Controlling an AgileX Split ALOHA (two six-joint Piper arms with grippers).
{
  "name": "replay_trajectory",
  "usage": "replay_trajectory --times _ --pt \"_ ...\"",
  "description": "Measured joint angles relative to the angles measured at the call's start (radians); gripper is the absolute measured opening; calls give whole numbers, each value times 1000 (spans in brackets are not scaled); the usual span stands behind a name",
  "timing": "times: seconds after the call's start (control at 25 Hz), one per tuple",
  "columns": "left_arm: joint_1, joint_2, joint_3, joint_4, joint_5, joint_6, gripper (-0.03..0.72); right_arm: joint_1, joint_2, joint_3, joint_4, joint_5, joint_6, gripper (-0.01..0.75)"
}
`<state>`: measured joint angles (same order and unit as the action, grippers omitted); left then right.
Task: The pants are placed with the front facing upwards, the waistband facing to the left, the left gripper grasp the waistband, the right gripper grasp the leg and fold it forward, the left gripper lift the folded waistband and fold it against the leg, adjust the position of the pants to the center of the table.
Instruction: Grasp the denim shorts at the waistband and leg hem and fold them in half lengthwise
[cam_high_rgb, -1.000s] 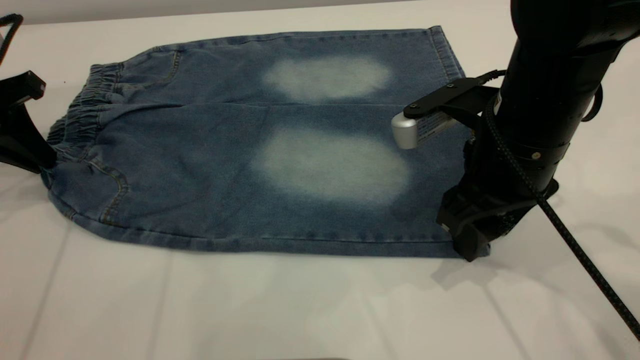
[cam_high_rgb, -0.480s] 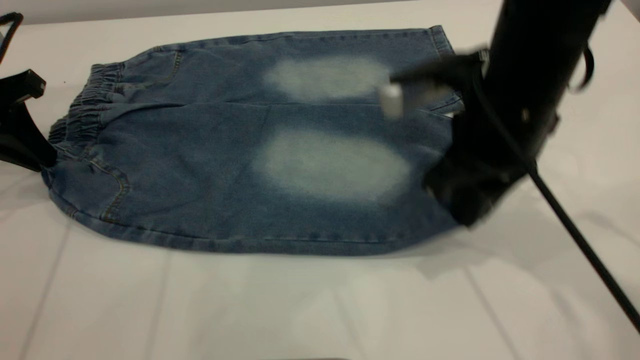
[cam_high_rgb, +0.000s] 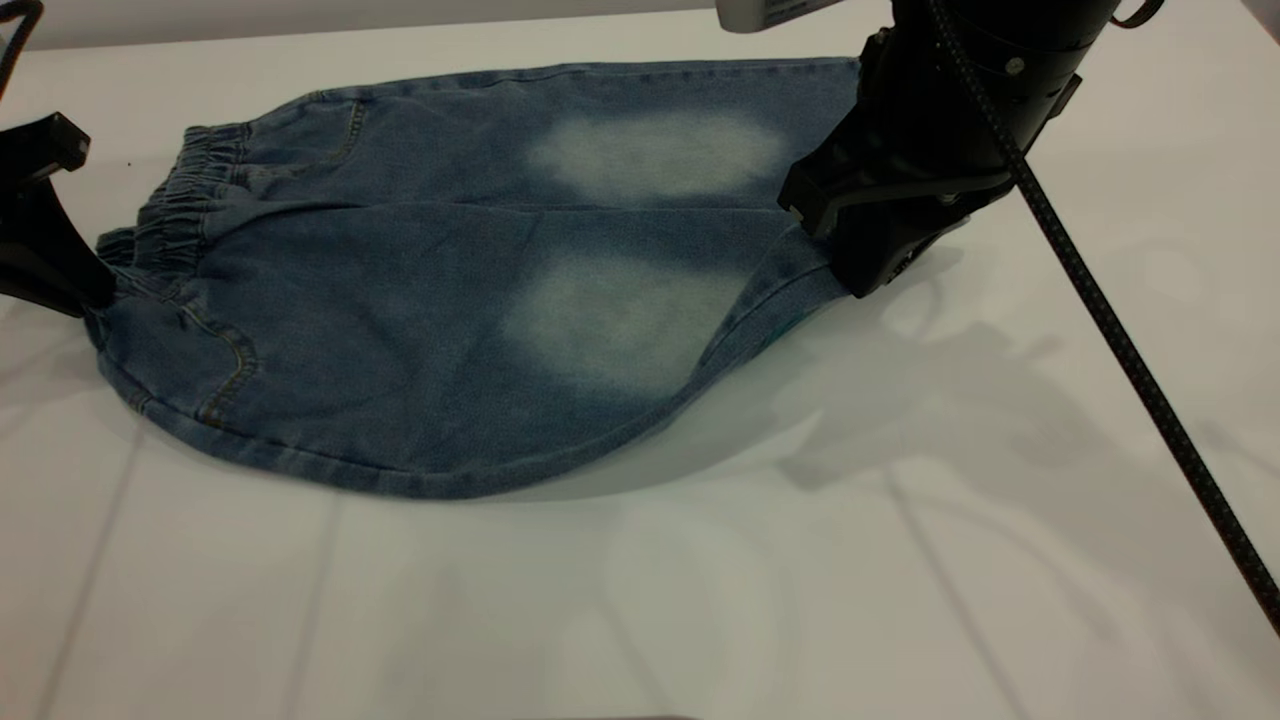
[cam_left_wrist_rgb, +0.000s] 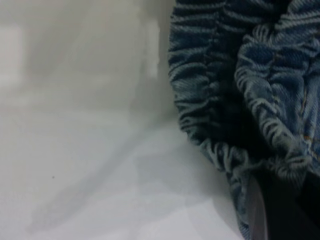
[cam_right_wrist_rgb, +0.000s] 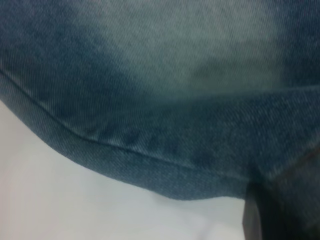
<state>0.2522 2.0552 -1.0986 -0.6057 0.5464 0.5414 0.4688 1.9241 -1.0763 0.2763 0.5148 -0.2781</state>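
Pants (cam_high_rgb: 420, 300): soft, floppy denim, flat on the bench (cam_high_rgb: 640, 600).
Left end effector (cam_high_rgb: 85, 295): clamped on the waistband (cam_high_rgb: 165, 215).
Right end effector (cam_high_rgb: 835, 255): pinching the leg hem, raised off the bench.

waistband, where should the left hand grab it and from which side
Grip the waistband at its near corner, coming in from the table's left edge, where the left hand already sits. The gathered band lies bunched there at the pants' open left end, giving a thick ridge to pinch.
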Motion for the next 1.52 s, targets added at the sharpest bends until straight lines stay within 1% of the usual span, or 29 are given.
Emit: replay_trajectory --times 0.6,1.08,1.36,1.52 --pt "0 0 -6 0 7 3 62 0 0 0 4 -9 0 33" --pt "0 0 -7 -27 10 3 62 -22 0 0 5 -13 -1 33" --pt "0 0 -69 -28 85 3 62 -23 0 0 5 -29 -1 33" --pt "0 0 -121 -28 131 3 62 -33 0 -41 5 -28 -1 33"
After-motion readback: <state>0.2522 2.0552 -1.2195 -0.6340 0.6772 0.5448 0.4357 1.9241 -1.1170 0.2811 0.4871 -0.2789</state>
